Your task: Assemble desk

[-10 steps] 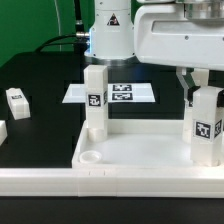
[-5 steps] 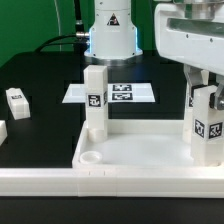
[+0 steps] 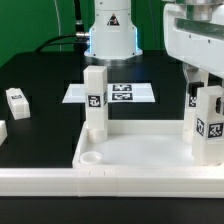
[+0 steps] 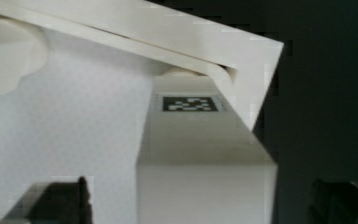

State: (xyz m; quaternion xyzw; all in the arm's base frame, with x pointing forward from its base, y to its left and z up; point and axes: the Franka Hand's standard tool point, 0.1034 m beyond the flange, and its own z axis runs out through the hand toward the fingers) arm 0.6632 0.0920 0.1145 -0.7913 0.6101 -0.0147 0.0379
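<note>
The white tray-like desk tabletop lies at the front of the exterior view, with an open round socket at its near left corner. One white tagged leg stands upright at its back left corner. My gripper is at the exterior view's right, open around the top of a second tagged leg that stands upright at the tabletop's back right. In the wrist view this leg runs between my dark fingers, with my gripper around it and the tabletop below.
The marker board lies flat behind the tabletop. A small white block with dark marks sits on the black table at the exterior view's left, with another white piece at the left edge. The robot base stands at the back.
My gripper and wrist have turned, and my fingers have opened wider around the second leg. The other leg and the tabletop have not moved.
</note>
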